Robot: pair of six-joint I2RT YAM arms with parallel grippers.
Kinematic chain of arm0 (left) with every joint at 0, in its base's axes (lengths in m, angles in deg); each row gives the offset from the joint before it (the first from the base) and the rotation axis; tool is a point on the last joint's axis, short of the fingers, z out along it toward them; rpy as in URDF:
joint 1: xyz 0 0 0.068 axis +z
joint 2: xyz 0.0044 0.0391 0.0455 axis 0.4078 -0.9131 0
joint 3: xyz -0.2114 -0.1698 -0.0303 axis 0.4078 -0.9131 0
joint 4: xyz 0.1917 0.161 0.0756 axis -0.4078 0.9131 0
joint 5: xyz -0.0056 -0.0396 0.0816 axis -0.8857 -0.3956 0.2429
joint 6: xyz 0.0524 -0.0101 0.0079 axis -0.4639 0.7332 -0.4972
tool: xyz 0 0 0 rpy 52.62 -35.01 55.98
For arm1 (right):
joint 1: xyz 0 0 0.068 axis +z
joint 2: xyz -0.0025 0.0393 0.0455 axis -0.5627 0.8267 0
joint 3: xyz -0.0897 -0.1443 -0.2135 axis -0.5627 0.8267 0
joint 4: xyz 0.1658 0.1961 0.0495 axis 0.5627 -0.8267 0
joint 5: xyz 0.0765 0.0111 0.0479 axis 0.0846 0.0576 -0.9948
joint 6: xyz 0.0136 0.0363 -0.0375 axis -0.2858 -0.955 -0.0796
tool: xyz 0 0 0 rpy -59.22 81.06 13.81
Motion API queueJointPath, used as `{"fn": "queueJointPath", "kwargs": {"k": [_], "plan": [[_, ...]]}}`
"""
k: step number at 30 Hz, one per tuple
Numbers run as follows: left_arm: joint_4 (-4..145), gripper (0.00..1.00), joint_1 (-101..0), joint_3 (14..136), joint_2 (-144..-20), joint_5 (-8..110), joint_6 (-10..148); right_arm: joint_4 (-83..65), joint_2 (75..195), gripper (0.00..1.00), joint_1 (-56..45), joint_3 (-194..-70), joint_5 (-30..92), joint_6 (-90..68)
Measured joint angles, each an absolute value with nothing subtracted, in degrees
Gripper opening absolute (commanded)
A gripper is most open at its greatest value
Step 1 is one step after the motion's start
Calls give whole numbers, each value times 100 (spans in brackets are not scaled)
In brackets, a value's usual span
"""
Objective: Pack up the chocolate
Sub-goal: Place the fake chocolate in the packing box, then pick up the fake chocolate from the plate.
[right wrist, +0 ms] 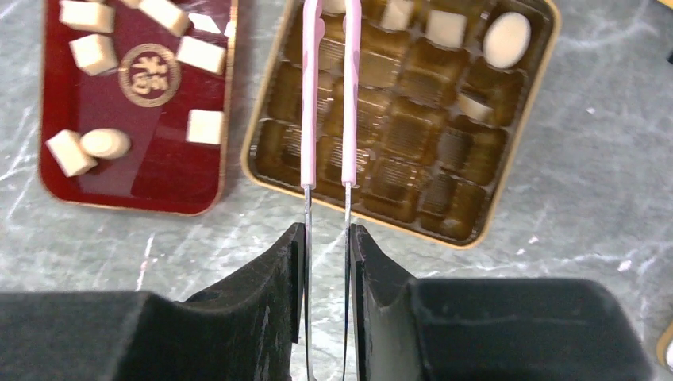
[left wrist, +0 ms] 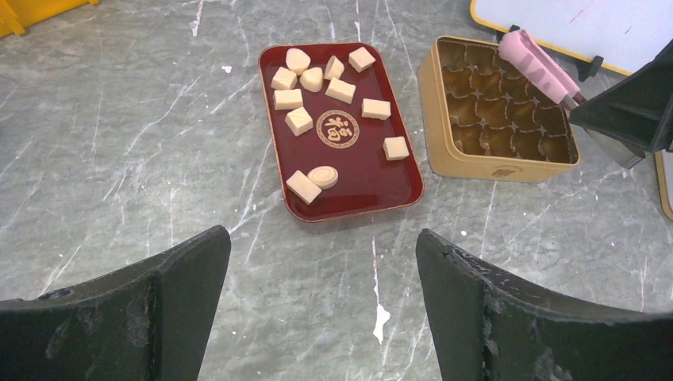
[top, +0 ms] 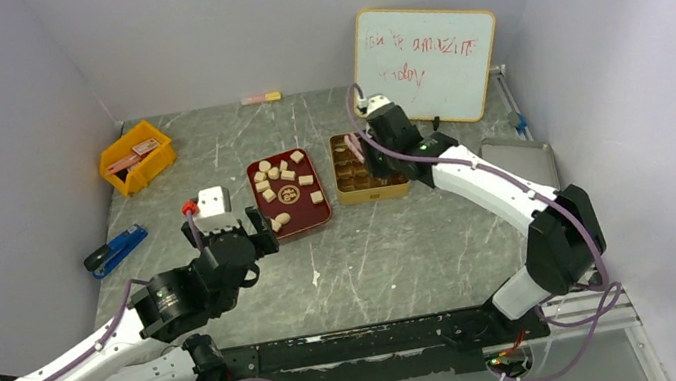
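Several pale chocolate pieces (left wrist: 302, 121) lie on the dark red tray (left wrist: 365, 182). A few more (right wrist: 506, 40) sit in pockets of the gold tin (right wrist: 508, 182). My right gripper (right wrist: 327, 234) is shut on pink-tipped metal tongs (right wrist: 309, 95), which reach over the tin. A pale piece shows between the tong tips at the top edge of the right wrist view. My left gripper (left wrist: 324, 242) is open and empty, over bare table just in front of the tray. From above, the left gripper (top: 257, 233) is left of the tray (top: 307, 213) and the right gripper (top: 372, 140) is above the tin (top: 372, 191).
A yellow bin (top: 137, 158) stands at the back left, with a blue tool (top: 115, 250) in front of it. A whiteboard (top: 426, 61) leans behind the tin. A grey metal tray (top: 522, 161) lies at the right, and a small eraser (top: 261, 98) is by the back wall.
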State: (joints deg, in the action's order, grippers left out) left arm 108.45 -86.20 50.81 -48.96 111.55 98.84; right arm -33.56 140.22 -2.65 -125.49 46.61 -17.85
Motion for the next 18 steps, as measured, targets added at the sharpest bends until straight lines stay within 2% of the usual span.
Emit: {"fn": "queueJointPath", "kwargs": {"k": [11, 18], "plan": [[10847, 91, -8620, 5081, -4842, 11155, 9888, -3384, 14579, 25, 1162, -12975, 5026, -1802], [10849, 91, -8620, 5081, -4785, 11155, 9895, -3421, 15104, 25, 1661, -13193, 5063, -1850]]}}
